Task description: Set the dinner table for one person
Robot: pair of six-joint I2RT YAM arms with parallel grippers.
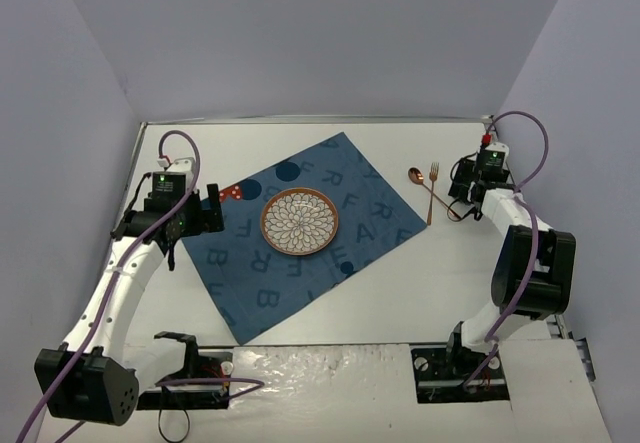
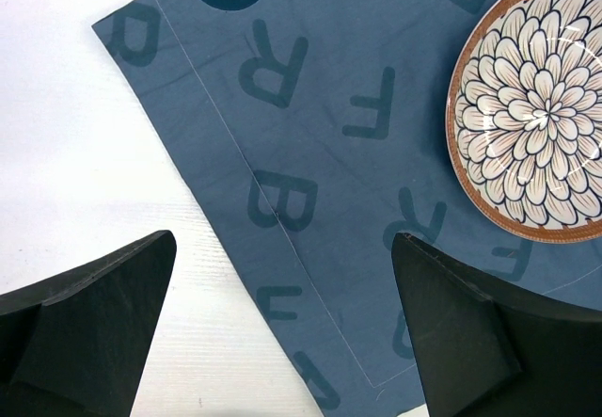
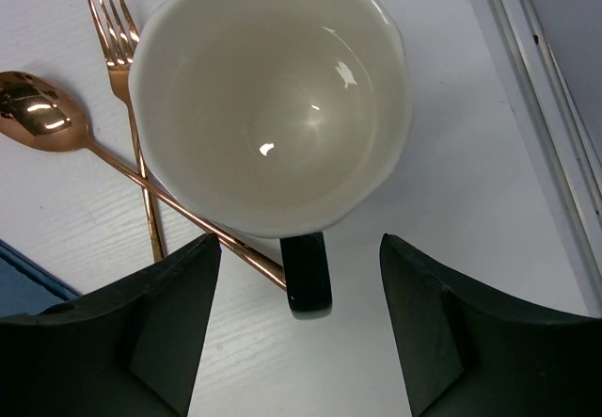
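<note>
Top view, left to right.

Left claw [image 2: 282,246]: at 9 o'clock of the plate [image 1: 300,222], hanging over the left corner of the mat [image 1: 250,285]. Jaws wide apart, nothing held.

Table [image 1: 400,298]: white top under everything, with the arm bases at its 6 o'clock edge. The mat lies on it turned cornerwise. The plate sits mid-mat, flat.

Fork [image 3: 111,26] and spoon [image 3: 33,106]: off the mat on bare table, at 3 o'clock of the plate, crossed over each other.

Right claw [image 3: 299,244]: beyond the cutlery, over the cup [image 3: 268,97]. Jaws spread, gripping nothing. The cup handle points to 6 o'clock in the wrist view, between the fingers and clear of both. The spoon's tail ends just beside that handle. Cannot tell whether it touches.

Judgement: plate done, cup is the step in hand. Next move calls for closing squarely on the handle without catching the spoon's tail, then placing the cup near 1 o'clock of the plate. The cutlery needs uncrossing and laying beside the plate.
</note>
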